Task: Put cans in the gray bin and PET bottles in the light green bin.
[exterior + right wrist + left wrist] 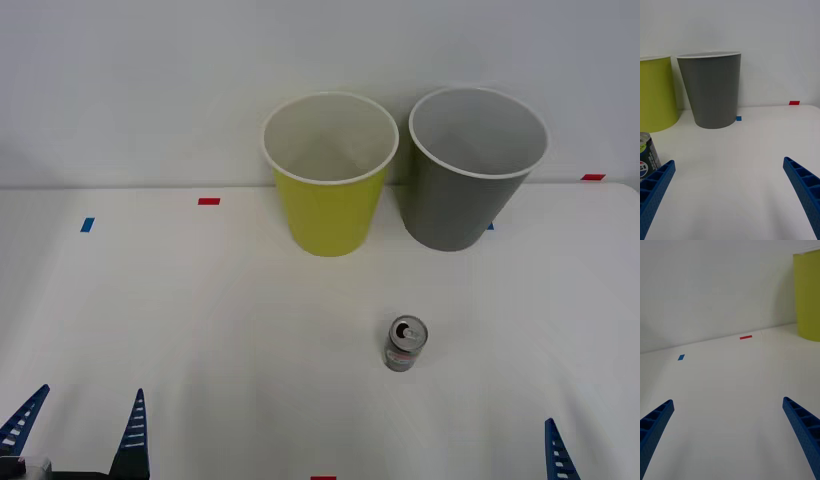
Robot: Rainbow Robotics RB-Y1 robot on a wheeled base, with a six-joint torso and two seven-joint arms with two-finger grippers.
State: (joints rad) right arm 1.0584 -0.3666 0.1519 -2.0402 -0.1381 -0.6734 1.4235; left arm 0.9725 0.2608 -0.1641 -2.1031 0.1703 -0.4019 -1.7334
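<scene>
A small silver can (405, 344) with a pull-tab top stands upright on the white table, right of centre and in front of the bins. The light green bin (330, 205) and the gray bin (462, 195) stand side by side at the back against the wall, both upright. My left gripper (80, 435) hovers open at the near left edge, holding nothing. My right gripper (730, 195) is open at the near right, with the can (646, 155) just beyond one fingertip (657, 180) and the gray bin (713, 90) farther ahead. PET bottles are out of view.
Red tape marks (208, 201) and blue tape marks (87, 224) lie on the table near the wall. A white wall closes off the back right behind the bins. Bare tabletop (200, 330) stretches between the grippers and the bins.
</scene>
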